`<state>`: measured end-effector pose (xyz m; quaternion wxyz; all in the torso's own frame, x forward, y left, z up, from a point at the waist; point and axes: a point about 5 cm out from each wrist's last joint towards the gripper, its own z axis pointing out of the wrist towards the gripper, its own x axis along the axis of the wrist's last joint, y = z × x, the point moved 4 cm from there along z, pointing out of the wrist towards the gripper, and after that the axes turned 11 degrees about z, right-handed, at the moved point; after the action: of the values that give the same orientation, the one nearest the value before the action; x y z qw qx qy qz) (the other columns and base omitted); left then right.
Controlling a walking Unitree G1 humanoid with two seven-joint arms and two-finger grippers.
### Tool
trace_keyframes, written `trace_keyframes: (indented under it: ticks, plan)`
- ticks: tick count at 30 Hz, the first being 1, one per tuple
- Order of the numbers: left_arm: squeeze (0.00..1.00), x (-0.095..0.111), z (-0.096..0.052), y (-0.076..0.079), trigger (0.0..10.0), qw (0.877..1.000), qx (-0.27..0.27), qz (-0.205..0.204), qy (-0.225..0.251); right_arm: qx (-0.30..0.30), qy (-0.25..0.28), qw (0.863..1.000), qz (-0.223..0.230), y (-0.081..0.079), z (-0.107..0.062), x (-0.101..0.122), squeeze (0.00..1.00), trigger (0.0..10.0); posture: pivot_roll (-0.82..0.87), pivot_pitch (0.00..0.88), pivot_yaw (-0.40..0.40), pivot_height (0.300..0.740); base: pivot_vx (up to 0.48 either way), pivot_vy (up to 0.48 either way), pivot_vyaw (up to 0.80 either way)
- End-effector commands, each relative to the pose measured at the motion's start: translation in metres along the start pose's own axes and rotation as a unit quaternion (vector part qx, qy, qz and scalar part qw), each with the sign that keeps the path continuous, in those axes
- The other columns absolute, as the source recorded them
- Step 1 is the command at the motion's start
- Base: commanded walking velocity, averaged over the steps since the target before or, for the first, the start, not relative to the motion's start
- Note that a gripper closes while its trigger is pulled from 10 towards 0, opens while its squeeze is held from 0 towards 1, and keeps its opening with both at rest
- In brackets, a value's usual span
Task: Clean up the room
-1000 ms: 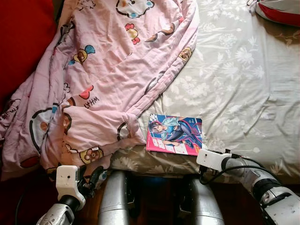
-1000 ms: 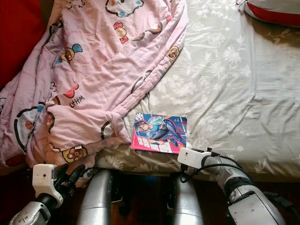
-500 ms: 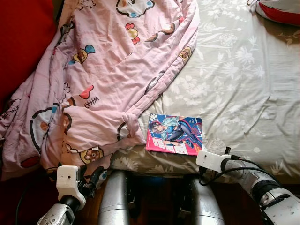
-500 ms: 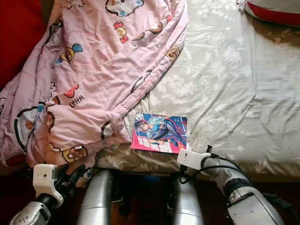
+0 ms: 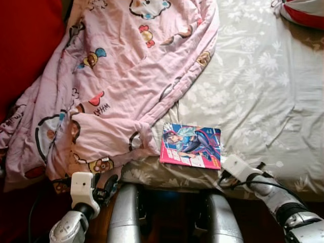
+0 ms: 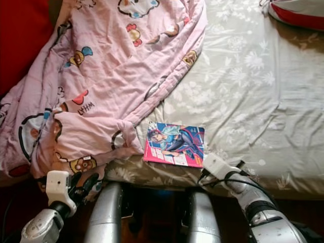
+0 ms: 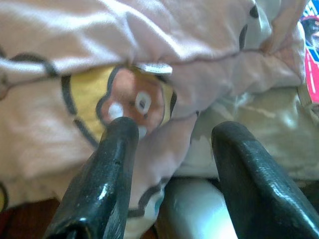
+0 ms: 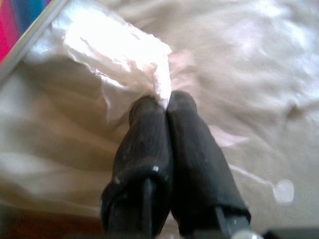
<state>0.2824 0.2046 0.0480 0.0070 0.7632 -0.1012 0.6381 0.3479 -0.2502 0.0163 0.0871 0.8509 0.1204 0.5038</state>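
Left eye view. Bed, covered by a grey-green floral sheet. A pink cartoon-print blanket lies rumpled over the bed's left half, its lower corner hanging over the near edge. A comic book with a pink-and-blue cover lies flat on the sheet at the near edge, its left side just beside the blanket's fold. A red-and-white cushion sits at the far right corner. The left gripper is low at the bed's edge, below the hanging blanket corner. The right arm reaches in from the lower right, its white wrist just beside the book's near right corner.

Right eye view. Same layout. The right gripper is at the book's corner, its fingers hidden by the wrist housing. Judged: it is placed there to work at the sheet or the book.

Left wrist view. The two black fingers stand well apart with nothing between them, pointing at the blanket's hanging corner, where a bear face is printed. The pink edge of the book shows far off. Judged: the spread fingers are lined up to take the blanket hem, which hangs free and should be easy to pinch.

Right wrist view. The two fingers are pressed together, with a small peak of sheet fabric rising right at their tips; whether they truly pinch it, I cannot tell. The book's edge lies near.
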Motion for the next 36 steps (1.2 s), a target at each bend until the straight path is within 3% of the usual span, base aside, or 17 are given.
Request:
trace_keyframes:
  ticks: [1, 4, 8, 13, 14, 15, 16, 17, 20, 22, 26, 27, 30, 36]
  plan:
    - [0.0, -0.018, -0.004, -0.003, 10.0, 1.0, 0.011, -0.006, -0.026, -0.002, 0.004, 0.997, 0.083, -0.005, -0.005, -0.016, 0.0, 0.0, 0.11, 0.297, 0.008, 0.632, 0.0, 0.0, 0.0]
    - [0.0, -0.017, -0.001, -0.003, 10.0, 1.0, 0.011, -0.006, -0.023, 0.006, 0.028, 0.992, 0.123, -0.01, -0.009, -0.017, 0.0, 0.0, 0.1, 0.281, 0.007, 0.632, 0.0, 0.0, 0.0]
    - [0.0, -0.019, 0.009, -0.003, 10.0, 1.0, 0.013, -0.008, -0.022, 0.017, 0.076, 0.974, 0.211, -0.027, -0.022, -0.026, 0.0, 0.0, 0.08, 0.226, 0.008, 0.632, 0.0, 0.0, 0.0]
    - [0.0, -0.022, 0.014, -0.006, 10.0, 0.999, 0.021, -0.008, -0.025, 0.023, 0.13, 0.961, 0.244, -0.043, -0.039, -0.021, 0.0, 0.0, 0.07, 0.201, 0.013, 0.632, 0.0, 0.0, 0.0]
    - [0.0, -0.024, 0.016, -0.008, 10.0, 0.999, 0.024, -0.007, -0.026, 0.019, 0.145, 0.951, 0.274, -0.045, -0.041, -0.018, 0.0, 0.0, 0.06, 0.191, 0.015, 0.632, 0.0, 0.0, 0.0]
    - [0.0, -0.025, 0.018, -0.009, 10.0, 0.999, 0.026, -0.006, -0.027, 0.02, 0.154, 0.944, 0.291, -0.048, -0.043, -0.016, 0.0, 4.2, 0.06, 0.178, 0.02, 0.632, 0.0, 0.0, 0.0]
    - [0.0, -0.025, 0.018, -0.009, 10.0, 0.999, 0.026, -0.006, -0.027, 0.02, 0.154, 0.944, 0.291, -0.048, -0.043, -0.016, 0.0, 4.2, 0.06, 0.178, 0.02, 0.632, 0.0, 0.0, 0.0]
    - [0.0, -0.028, 0.02, -0.011, 10.0, 0.999, 0.03, -0.004, -0.032, 0.023, 0.162, 0.934, 0.319, -0.053, -0.045, -0.015, 0.0, 10.0, 0.06, 0.166, 0.024, 0.632, 0.0, 0.0, 0.0]
    - [0.0, -0.032, 0.022, -0.012, 10.0, 0.999, 0.033, -0.005, -0.037, 0.027, 0.166, 0.93, 0.326, -0.057, -0.048, -0.016, 0.0, 10.0, 0.06, 0.154, 0.03, 0.632, 0.0, 0.0, 0.0]
    - [0.0, -0.036, 0.025, -0.013, 10.0, 0.998, 0.033, -0.005, -0.043, 0.004, 0.174, 0.918, 0.357, -0.052, -0.049, -0.014, 0.0, 10.0, 0.06, 0.139, 0.035, 0.632, 0.0, 0.0, 0.0]
    - [0.0, -0.039, 0.027, -0.016, 10.0, 0.998, 0.037, -0.007, -0.051, -0.016, 0.171, 0.916, 0.364, -0.045, -0.047, -0.016, 0.0, 10.0, 0.05, 0.115, 0.041, 0.646, 0.0, 0.0, 0.0]
    - [0.0, -0.042, 0.027, -0.017, 10.0, 0.998, 0.038, -0.009, -0.055, -0.023, 0.167, 0.909, 0.38, -0.042, -0.045, -0.018, 0.0, 10.0, 0.05, 0.107, 0.042, 0.656, 0.0, 0.0, 0.0]
    - [0.0, -0.048, 0.026, -0.018, 10.0, 0.997, 0.043, -0.014, -0.065, -0.021, 0.157, 0.913, 0.375, -0.044, -0.043, -0.022, 0.0, 10.0, 0.05, 0.104, 0.043, 0.671, 0.0, 0.0, 0.0]
    - [0.0, -0.072, 0.018, -0.017, 10.0, 0.992, 0.056, -0.039, -0.109, -0.03, 0.084, 0.923, 0.375, -0.052, -0.041, -0.058, 0.0, 10.0, 0.04, 0.059, 0.036, 0.701, 0.0, 0.0, 0.0]
